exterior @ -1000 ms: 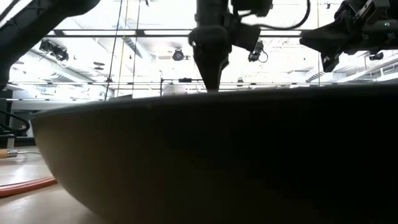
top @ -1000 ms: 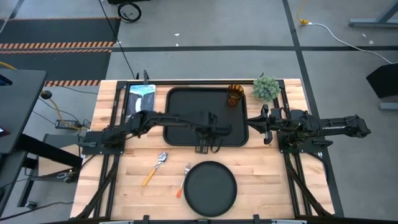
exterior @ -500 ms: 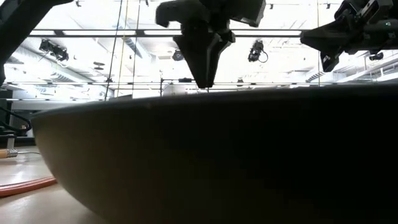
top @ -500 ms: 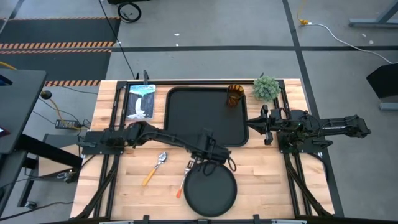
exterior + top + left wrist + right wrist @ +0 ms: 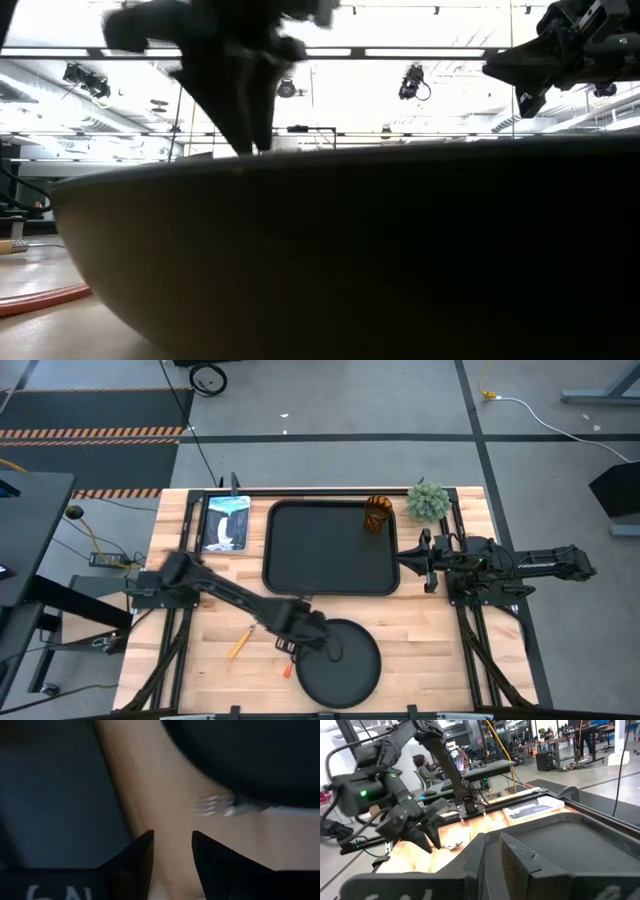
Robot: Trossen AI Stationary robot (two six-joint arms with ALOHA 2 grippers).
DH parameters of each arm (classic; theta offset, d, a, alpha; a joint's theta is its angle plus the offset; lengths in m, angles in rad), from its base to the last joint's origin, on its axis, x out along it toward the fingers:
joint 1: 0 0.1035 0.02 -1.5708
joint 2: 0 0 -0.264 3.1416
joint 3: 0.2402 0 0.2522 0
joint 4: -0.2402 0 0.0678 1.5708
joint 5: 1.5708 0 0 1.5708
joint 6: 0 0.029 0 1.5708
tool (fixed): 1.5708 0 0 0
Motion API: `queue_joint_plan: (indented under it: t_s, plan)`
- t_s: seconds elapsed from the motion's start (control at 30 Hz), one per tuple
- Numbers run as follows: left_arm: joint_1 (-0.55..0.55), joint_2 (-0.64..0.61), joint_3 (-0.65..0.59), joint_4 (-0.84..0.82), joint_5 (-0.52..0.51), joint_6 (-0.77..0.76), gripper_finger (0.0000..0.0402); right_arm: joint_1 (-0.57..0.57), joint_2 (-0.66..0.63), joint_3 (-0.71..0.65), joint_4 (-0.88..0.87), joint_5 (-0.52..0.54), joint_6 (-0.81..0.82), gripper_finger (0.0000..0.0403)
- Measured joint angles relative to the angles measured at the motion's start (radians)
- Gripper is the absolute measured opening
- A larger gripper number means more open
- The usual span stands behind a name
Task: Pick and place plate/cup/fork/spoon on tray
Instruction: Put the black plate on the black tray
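Observation:
The round black plate lies on the wood near the table's near edge and fills the low view. The fork lies at its left rim; its red-orange handle end and blurred tines show. The spoon's yellow-orange handle lies further left, its bowl hidden under my left arm. The amber cup stands in the far right corner of the black tray. My left gripper is open by a narrow gap, low over bare wood beside the fork. My right gripper waits at the tray's right edge, slightly open.
A small green plant stands at the far right beside the tray. A flat packet lies at the far left. Bare wood lies between the tray and the plate. People sit at desks in the room beyond the table.
My left gripper has swung from over the tray's near edge toward the table's near edge and left, coming down beside the plate's left rim over the fork. My right arm has kept still. The plate, cup, fork and spoon have not moved.

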Motion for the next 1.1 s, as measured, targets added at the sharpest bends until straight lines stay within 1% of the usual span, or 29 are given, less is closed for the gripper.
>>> queue_joint_plan:
  t_s: [0.13, 0.2, 0.27, 0.4, 0.5, 0.63, 0.77, 0.9, 1.0, 1.1]
  plan:
    - [-0.006, -0.094, -0.133, 0.138, 0.092, -0.252, 0.0141, 0.0, 0.0, 0.0, 0.009, 0.001, -0.005, 0.0064]
    - [-0.003, -0.118, -0.175, 0.197, 0.096, -0.397, 0.0141, 0.0, 0.0, 0.0, 0.012, 0.001, -0.005, 0.0064]
    - [0.001, -0.121, -0.194, 0.25, 0.095, -0.505, 0.0141, 0.0, 0.0, 0.0, 0.012, 0.001, -0.007, 0.0064]
    - [0.021, -0.088, -0.202, 0.357, 0.101, -0.604, 0.0142, 0.0, 0.001, 0.0, 0.018, 0.0, -0.007, 0.0064]
    - [0.057, -0.071, -0.202, 0.416, 0.146, -0.661, 0.0142, 0.0, 0.002, 0.0, 0.028, 0.0, -0.008, 0.0064]
    - [0.101, -0.049, -0.202, 0.453, 0.199, -0.682, 0.0149, 0.0, 0.006, 0.0, 0.035, 0.0, -0.024, 0.0064]
    - [0.122, -0.032, -0.201, 0.504, 0.241, -0.638, 0.0179, 0.0, 0.015, 0.0, 0.035, -0.003, -0.026, 0.0064]
    - [0.129, -0.007, -0.202, 0.517, 0.254, -0.597, 0.0207, 0.0, 0.021, 0.0, 0.035, -0.003, -0.026, 0.0064]
    - [0.129, 0.01, -0.202, 0.515, 0.256, -0.577, 0.0207, 0.0, 0.021, 0.0, 0.036, -0.003, -0.026, 0.0064]
    - [0.129, 0.023, -0.202, 0.512, 0.256, -0.572, 0.0192, 0.0, 0.021, 0.0, 0.045, -0.003, -0.026, 0.0064]
